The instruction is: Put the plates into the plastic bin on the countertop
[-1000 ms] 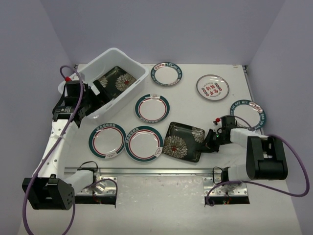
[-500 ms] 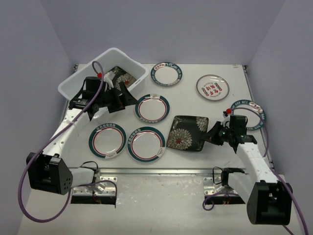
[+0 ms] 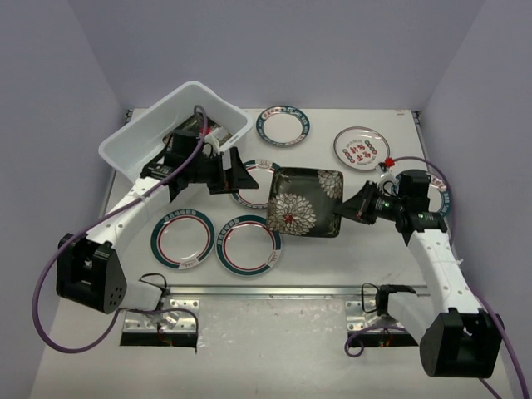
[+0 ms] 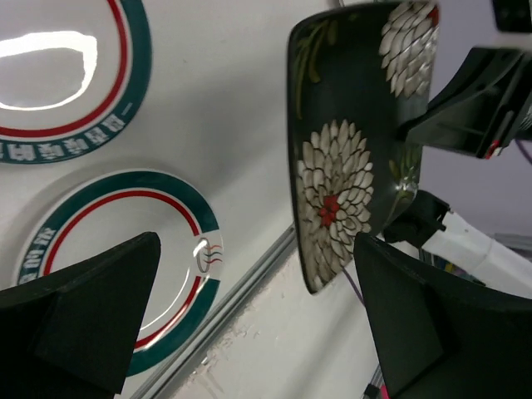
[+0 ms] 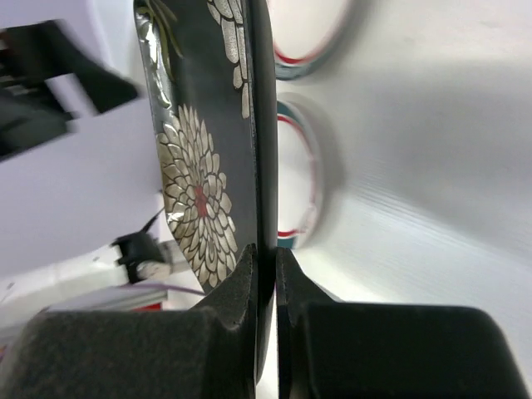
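Observation:
My right gripper (image 3: 347, 210) is shut on the right edge of a square black plate with white flowers (image 3: 303, 202) and holds it tilted above the countertop (image 3: 366, 249); the right wrist view shows the fingers (image 5: 249, 274) pinching its rim (image 5: 199, 166). My left gripper (image 3: 243, 176) is open and empty just left of that plate, which faces it in the left wrist view (image 4: 357, 141). The white plastic bin (image 3: 145, 133) stands tilted at the back left. Teal-ringed plates lie at the front (image 3: 182, 237) (image 3: 245, 244); a third (image 3: 249, 189) lies partly hidden under the held plate.
Another teal-ringed plate (image 3: 284, 125) and a white plate with red characters (image 3: 361, 149) lie at the back. One more ringed plate (image 3: 435, 199) shows behind the right arm. A metal rail (image 3: 266, 290) runs along the near edge. The left arm crosses the bin's near rim.
My right gripper has lifted the black flowered plate off the countertop and carried it back and to the left. My left arm has swung out of the bin to the right, towards that plate.

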